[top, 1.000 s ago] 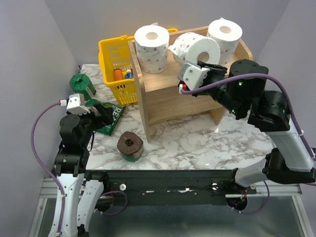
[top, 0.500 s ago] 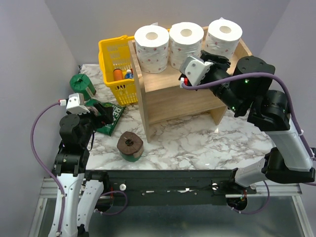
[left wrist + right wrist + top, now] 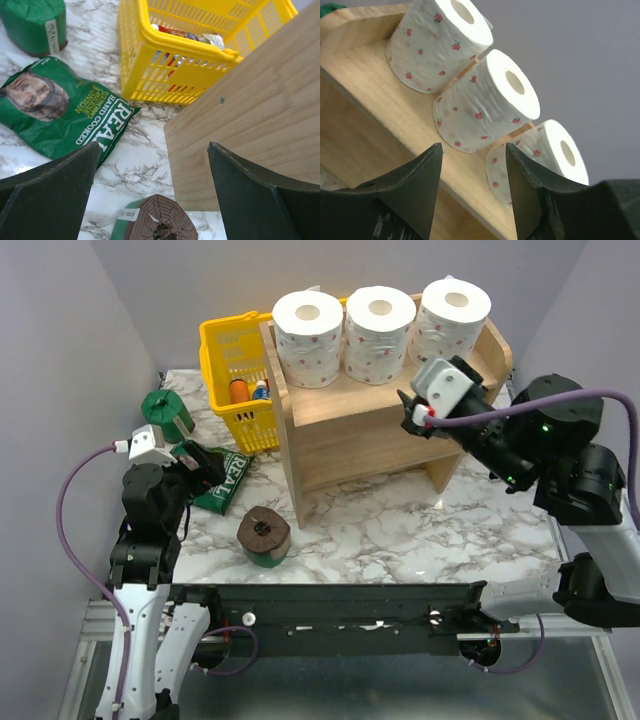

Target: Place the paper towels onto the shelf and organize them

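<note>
My right arm reaches high, its pincer (image 3: 474, 148) parted and empty before the shelf (image 3: 345, 435); my left pincer (image 3: 152, 146) gapes wide, low to its left.

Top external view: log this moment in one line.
shelf top: three white rolls upright | right fingers: open, empty | left fingers: open, empty | table: two green rolls

Three white dotted paper-towel rolls (image 3: 378, 335) stand in a row on the top tier of the light wooden two-tier shelf (image 3: 350, 440). The yellow plastic basket (image 3: 245, 425) sits just beside the shelf's left side. A green-wrapped roll (image 3: 264, 537) sits before the shelf's left front corner. The flat green bag (image 3: 225, 480) lies front-left of the shelf. A second green-wrapped roll (image 3: 165, 415) sits farther left.
</note>
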### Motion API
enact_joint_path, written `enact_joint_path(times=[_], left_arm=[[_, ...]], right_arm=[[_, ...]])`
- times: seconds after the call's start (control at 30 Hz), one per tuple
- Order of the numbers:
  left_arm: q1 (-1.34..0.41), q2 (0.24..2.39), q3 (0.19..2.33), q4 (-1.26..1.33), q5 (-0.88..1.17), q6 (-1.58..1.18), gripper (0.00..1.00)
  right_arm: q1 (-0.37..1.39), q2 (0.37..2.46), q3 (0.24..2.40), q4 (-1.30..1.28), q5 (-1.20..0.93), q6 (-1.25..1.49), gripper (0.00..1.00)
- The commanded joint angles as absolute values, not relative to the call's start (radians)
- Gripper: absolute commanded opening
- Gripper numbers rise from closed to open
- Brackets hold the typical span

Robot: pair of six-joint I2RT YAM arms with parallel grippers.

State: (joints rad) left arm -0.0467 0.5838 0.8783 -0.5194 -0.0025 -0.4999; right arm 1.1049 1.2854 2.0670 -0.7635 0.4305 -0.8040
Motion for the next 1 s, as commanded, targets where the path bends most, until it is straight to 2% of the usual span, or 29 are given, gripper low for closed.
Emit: enact_joint_path(times=[0.0, 0.23, 0.33, 0.47, 0.57, 0.97], left_arm=[[-0.043, 0.63, 0.942, -0.698, -0.195, -0.626, 0.99], [-0.043, 0.62, 0.911, -0.931, -0.258, -0.876, 0.98], [-0.043, 0.615, 0.864, -0.977, -0.13, -0.93, 0.97], [-0.043, 0.615, 0.783, -0.982, 0.049, -0.946, 0.91], [-0.043, 0.606, 0.73, -0.985, 0.109, -0.962, 0.89], [-0.074, 0.597, 0.643, -0.957, 0.146, -0.971, 0.9]], right_arm=[[1.104, 1.154, 1.915, -0.73, 0.29, -0.506, 0.62], [1.103, 0.947, 1.582, -0.666, 0.195, -0.111, 0.58], [1.103, 0.885, 1.424, -0.615, 0.241, -0.003, 0.57], [1.104, 0.844, 1.258, -0.575, 0.216, 0.093, 0.57], [1.104, 0.83, 1.166, -0.535, 0.206, 0.156, 0.57], [1.104, 0.749, 1.062, -0.423, 0.236, 0.202, 0.57]])
